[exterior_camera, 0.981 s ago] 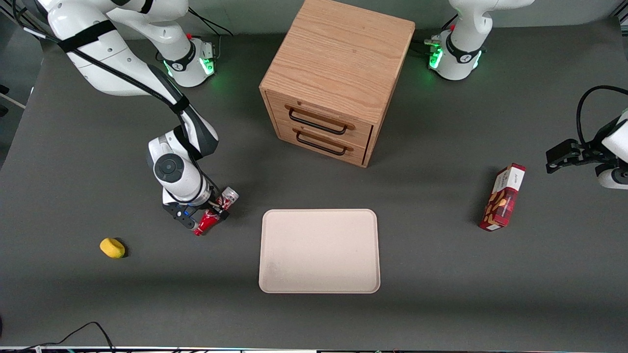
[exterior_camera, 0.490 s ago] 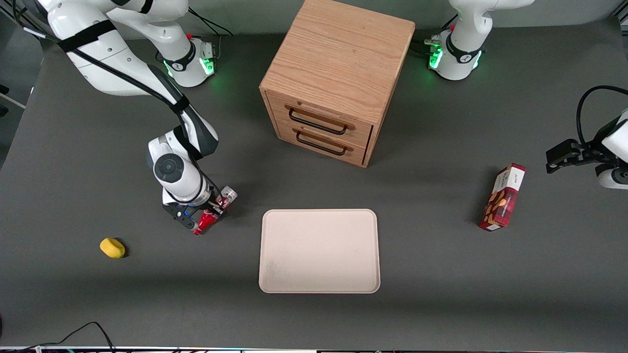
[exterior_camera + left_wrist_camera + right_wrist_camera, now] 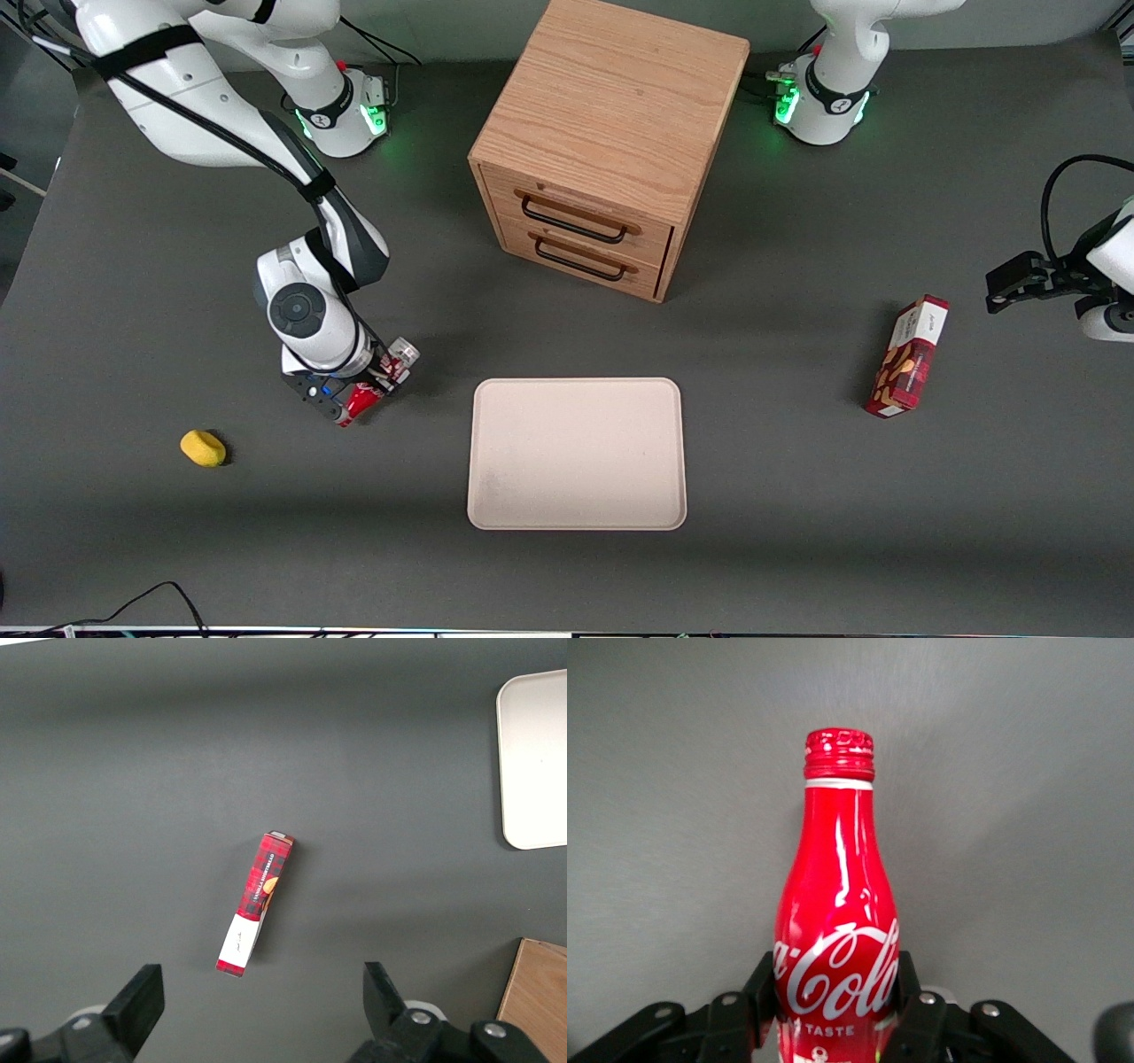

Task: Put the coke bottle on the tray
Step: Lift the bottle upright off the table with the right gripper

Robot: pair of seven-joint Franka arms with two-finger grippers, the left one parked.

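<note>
— What has the gripper point(image 3: 370, 391) got?
— Its fingers point(image 3: 914, 1020) are clamped on the coke bottle point(image 3: 376, 385), tilted above the table point(image 3: 797, 496).
— And the tray point(image 3: 577, 454)?
— Nearby, toward the parked arm's end, not touching the bottle.

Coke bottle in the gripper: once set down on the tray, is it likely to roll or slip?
Probably both. The coke bottle is round and glossy, so laid flat on the tray it may roll. The gripper clamps its smooth body sideways, so slight slipping seems possible.
</note>
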